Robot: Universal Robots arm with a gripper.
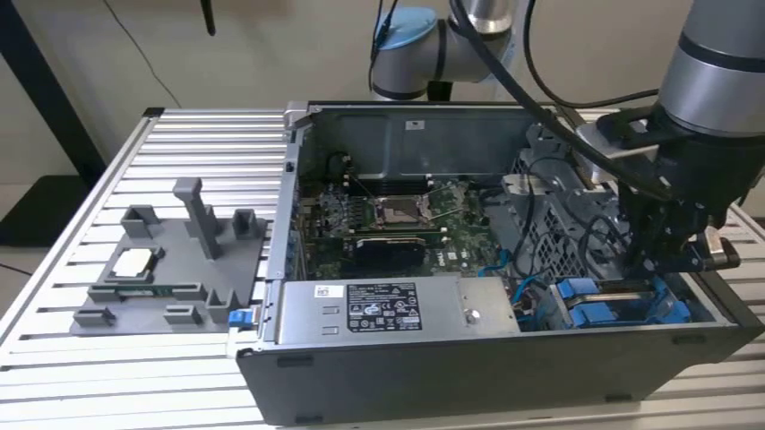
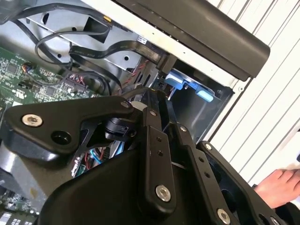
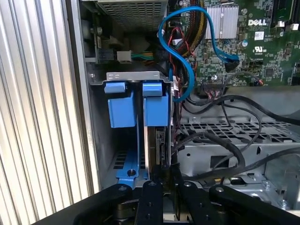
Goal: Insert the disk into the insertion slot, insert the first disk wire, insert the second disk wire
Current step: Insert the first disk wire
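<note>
Gripper [image 3: 165, 183] low at the mouth of the drive bay, jaws drawn in close on either side of a thin edge. Reads as clamped on a wire's plug at the end of the disk [image 3: 152, 149], though the contact itself is partly hidden.

Disk stands on edge, silver side and dark side both visible in the first wrist view. Its blue carrier tab is at the far end, so it is well inside the insertion slot [image 3: 136, 76]. Cannot tell whether it is fully seated.

Just beside it in the same bay, a second blue tab and rail [image 3: 121, 110] with nothing between the rails.

Exterior view: gripper [image 1: 651, 264] reaches straight down into the slot [image 1: 622, 306] at the case's corner on the exterior view's right.

Blue cable [image 3: 187, 70] loops loose next to the bay. Black cables [image 3: 225, 140] sprawl across the perforated cage [image 3: 220, 125]. A plug seen at the disk.

Judgement: first step probably done, full seating not confirmed; a wire step under way.

Beyond: motherboard [image 3: 262, 42], power supply box [image 1: 395, 306].

Person's hand [image 2: 277, 185] rests on the slatted table [image 2: 262, 103] outside the case.
</note>
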